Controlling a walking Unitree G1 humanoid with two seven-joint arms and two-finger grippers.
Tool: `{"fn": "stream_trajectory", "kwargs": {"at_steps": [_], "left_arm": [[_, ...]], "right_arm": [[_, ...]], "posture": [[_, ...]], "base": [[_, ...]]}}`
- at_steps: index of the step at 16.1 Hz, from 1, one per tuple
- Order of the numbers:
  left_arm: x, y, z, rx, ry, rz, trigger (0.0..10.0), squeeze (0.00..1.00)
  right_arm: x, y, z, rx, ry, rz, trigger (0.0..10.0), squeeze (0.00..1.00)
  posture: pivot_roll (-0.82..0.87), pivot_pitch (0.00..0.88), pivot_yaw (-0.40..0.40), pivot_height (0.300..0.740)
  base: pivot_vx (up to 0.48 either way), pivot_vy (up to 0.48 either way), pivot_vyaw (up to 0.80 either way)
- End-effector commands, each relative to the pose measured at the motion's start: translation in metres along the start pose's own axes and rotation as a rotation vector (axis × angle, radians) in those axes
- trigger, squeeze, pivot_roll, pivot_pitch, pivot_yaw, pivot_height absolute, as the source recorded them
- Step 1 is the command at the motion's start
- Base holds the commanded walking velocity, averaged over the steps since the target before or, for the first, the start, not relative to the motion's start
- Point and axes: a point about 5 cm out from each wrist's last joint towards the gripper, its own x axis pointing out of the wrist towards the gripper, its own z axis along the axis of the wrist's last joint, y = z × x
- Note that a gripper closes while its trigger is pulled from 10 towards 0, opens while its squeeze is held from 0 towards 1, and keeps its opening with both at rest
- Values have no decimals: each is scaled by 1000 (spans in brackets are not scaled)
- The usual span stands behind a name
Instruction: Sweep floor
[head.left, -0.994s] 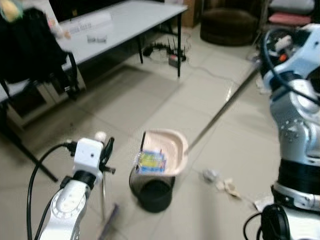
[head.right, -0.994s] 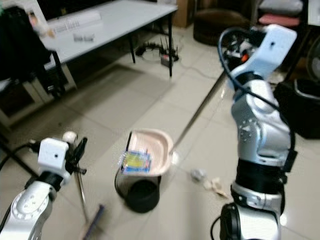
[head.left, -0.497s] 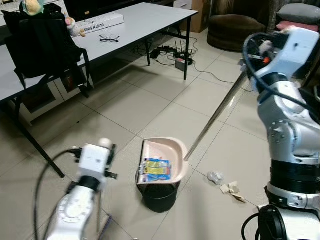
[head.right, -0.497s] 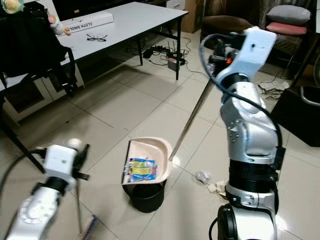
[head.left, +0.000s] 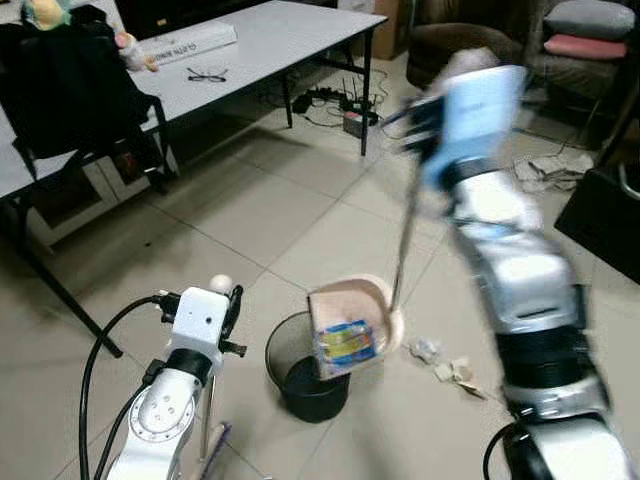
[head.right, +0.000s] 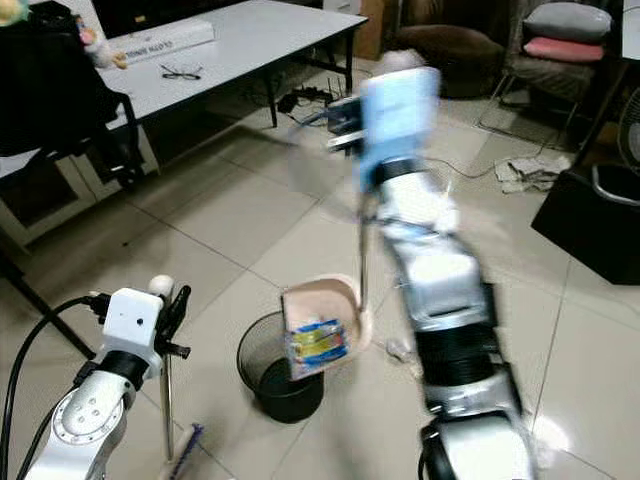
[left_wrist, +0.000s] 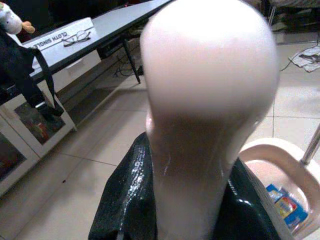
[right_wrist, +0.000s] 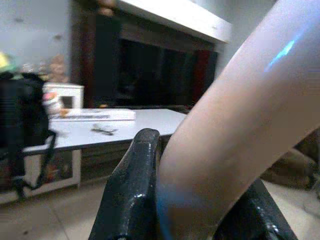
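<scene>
My left gripper (head.left: 228, 302) is shut on the broom handle (left_wrist: 210, 100), whose pale round knob sits just above the black fingers (left_wrist: 125, 200). The broom shaft (head.left: 205, 425) runs down to the floor at the lower left. My right gripper (head.left: 415, 125), blurred by motion, is shut on the long dustpan handle (right_wrist: 240, 125), with a finger (right_wrist: 132, 185) beside it. The pink dustpan (head.left: 352, 310) hangs steeply tilted over the black bin (head.left: 295, 372). A colourful wrapper (head.left: 346, 342) lies in the pan. Crumpled litter (head.left: 425, 350) and paper scraps (head.left: 460, 372) lie on the tiles to the right of the bin.
A grey table (head.left: 270, 40) stands at the back left, with a black bag on it. A router and cables (head.left: 350, 120) lie under the table's end. A black box (head.left: 610, 220) stands at the right. Open tiled floor lies ahead.
My right arm has swung left, bringing the dustpan handle nearly upright and tipping the pan steeply over the bin. The left arm still holds the broom. The camera has shifted a little.
</scene>
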Motion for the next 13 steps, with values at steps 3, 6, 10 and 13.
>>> {"fn": "stream_trajectory", "kwargs": {"at_steps": [3,6,10,13], "left_arm": [[1,6,2,25,-9,17,10000,0],[2,7,1,25,-9,21,10000,0],[4,8,1,20,-9,26,10000,0],[5,9,2,18,-11,32,10000,0]], "right_arm": [[1,35,26,-18,-188,132,10000,0],[-4,57,29,-34,-226,234,10000,0],[-13,82,32,-157,-313,399,10000,0],[-17,91,36,-199,-361,458,10000,0]], "posture": [[-39,0,64,740],[-39,0,60,740],[-37,0,54,740],[-36,0,49,740]], "base": [[0,0,0],[0,0,0],[0,0,0],[0,0,0]]}}
